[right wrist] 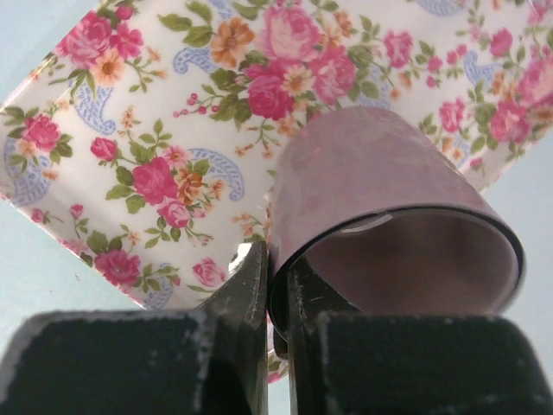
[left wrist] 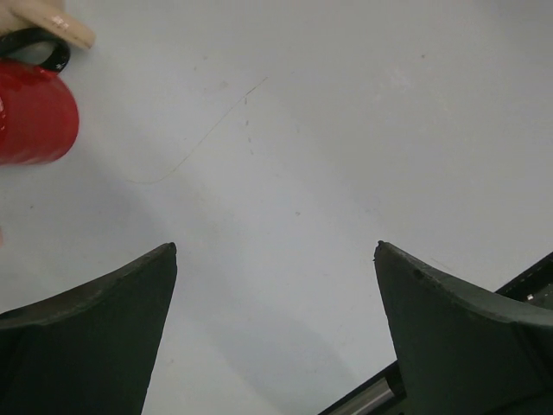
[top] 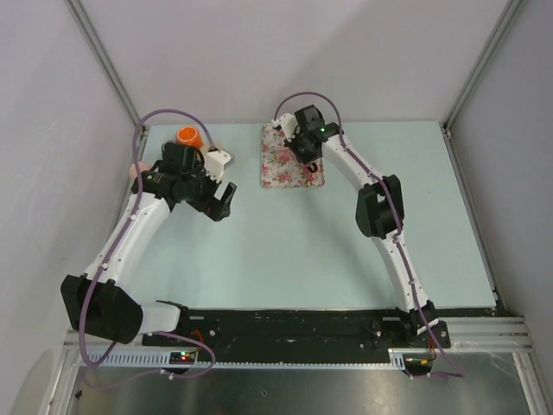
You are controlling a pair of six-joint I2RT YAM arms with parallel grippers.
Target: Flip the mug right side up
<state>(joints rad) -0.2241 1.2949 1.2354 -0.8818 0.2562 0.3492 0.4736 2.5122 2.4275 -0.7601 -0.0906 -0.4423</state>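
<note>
A pink mug [right wrist: 380, 199] is over the floral mat [right wrist: 155, 130], with its open mouth turned toward the right wrist camera. My right gripper [right wrist: 275, 259] is shut on the mug's rim, one finger outside the wall and one inside. In the top view my right gripper [top: 300, 143] is over the mat and hides the mug. My left gripper [top: 223, 204] is open and empty above bare table at the left; in the left wrist view [left wrist: 276, 251] only tabletop shows between its fingers.
An orange-red cup [top: 188, 136] lies at the back left beside the left arm; it also shows in the left wrist view [left wrist: 33, 121] at the upper left, with a beige and black object [left wrist: 47, 35] by it. Enclosure walls stand on both sides and behind.
</note>
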